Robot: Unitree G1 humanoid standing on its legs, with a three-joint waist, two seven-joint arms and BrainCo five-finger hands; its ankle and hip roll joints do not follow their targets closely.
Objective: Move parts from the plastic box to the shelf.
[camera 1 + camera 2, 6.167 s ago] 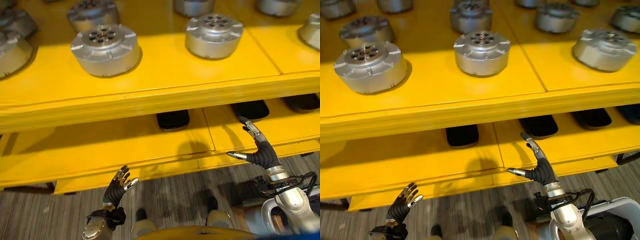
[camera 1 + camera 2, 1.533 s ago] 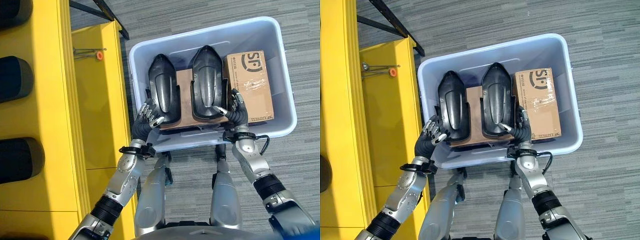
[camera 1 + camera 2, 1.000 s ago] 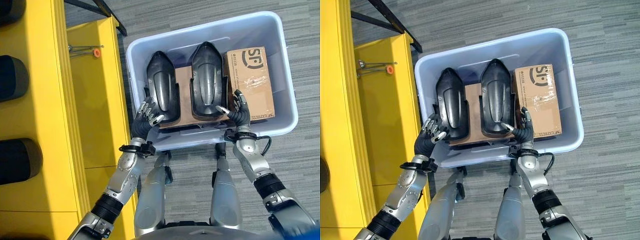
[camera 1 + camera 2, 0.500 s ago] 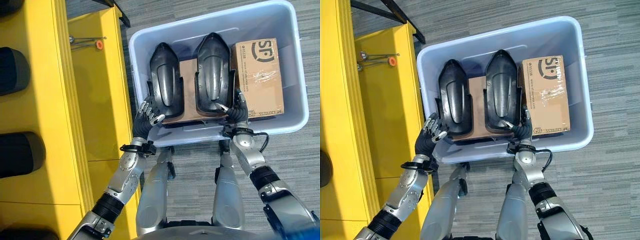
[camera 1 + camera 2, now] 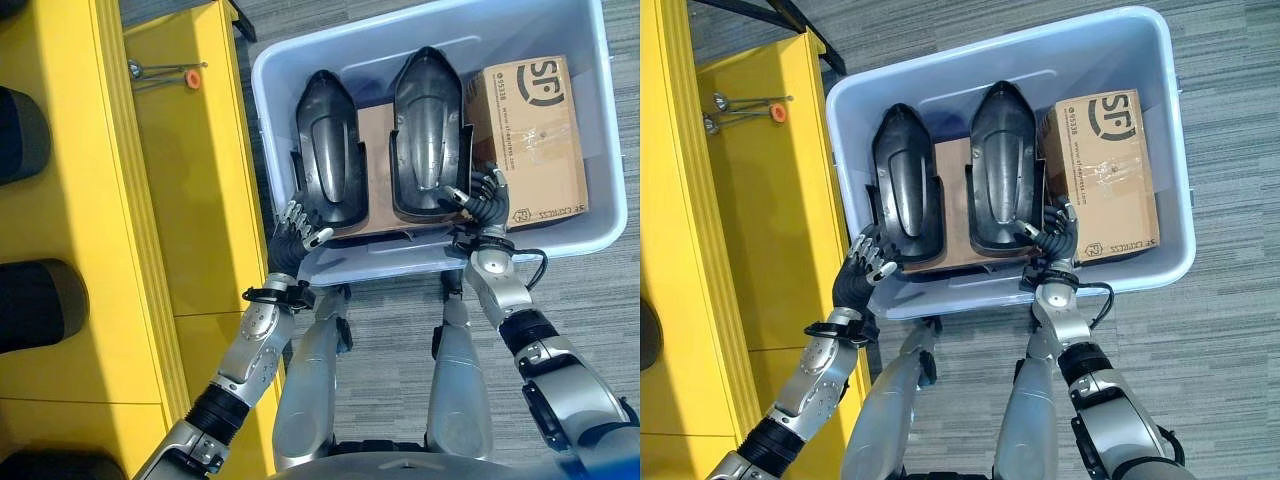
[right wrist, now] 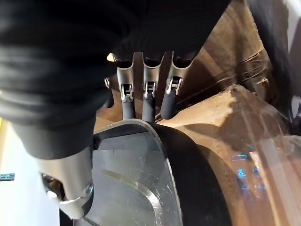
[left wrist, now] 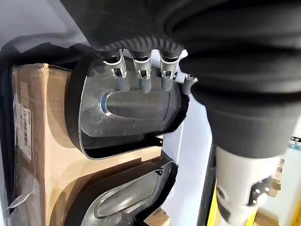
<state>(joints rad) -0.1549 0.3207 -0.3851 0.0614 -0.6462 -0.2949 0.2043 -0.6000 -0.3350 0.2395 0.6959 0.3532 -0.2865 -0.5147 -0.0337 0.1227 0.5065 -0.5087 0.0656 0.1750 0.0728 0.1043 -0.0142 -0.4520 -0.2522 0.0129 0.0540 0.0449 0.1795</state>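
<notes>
A pale blue plastic box [image 5: 340, 55] stands on the floor below me. In it two black shell-shaped parts lie side by side on a cardboard box [image 5: 375, 150]. My left hand [image 5: 295, 228] hovers at the near end of the left part [image 5: 328, 145], its fingers [image 7: 143, 77] relaxed just above the shell, holding nothing. My right hand [image 5: 482, 198] is at the near end of the right part [image 5: 428, 125]. Its straight fingers [image 6: 148, 101] reach into the gap between that part and a brown carton [image 5: 532, 135], and its thumb lies over the part's end.
The yellow shelf [image 5: 150, 200] runs along the left, with black parts [image 5: 38, 305] lying on the upper level in view. A small orange-tipped tool [image 5: 165, 72] lies on the shelf's edge near the box. Grey carpet surrounds the box.
The view has shifted from the shelf to the box. My right hand has pushed forward, so its fingers now sit between the right part and the carton. The left hand has moved over to the box.
</notes>
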